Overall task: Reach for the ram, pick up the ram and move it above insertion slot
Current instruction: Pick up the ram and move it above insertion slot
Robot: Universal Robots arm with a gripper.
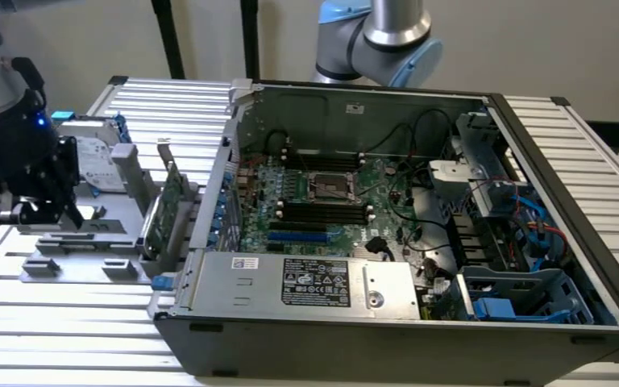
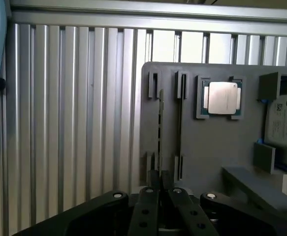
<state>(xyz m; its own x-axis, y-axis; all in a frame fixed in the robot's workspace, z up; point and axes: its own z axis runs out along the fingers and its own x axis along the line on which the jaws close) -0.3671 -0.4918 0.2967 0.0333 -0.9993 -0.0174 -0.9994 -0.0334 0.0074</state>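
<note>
Wrist view: the claw (image 2: 161, 189) is seen right at the near end of the ram (image 2: 160, 129), which is held in the claw above the grey tray (image 2: 212, 147). The claw is closed. In the exterior view, the tray is set at nine o'clock from the computer case (image 1: 396, 322).

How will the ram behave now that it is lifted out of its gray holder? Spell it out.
Probably stiff: the ram is a thin, straight board held on edge in the claw. Likely light for its length, being so narrow. It may tip if pulled crookedly, since only the claw's fingers seem to keep it upright.
</note>
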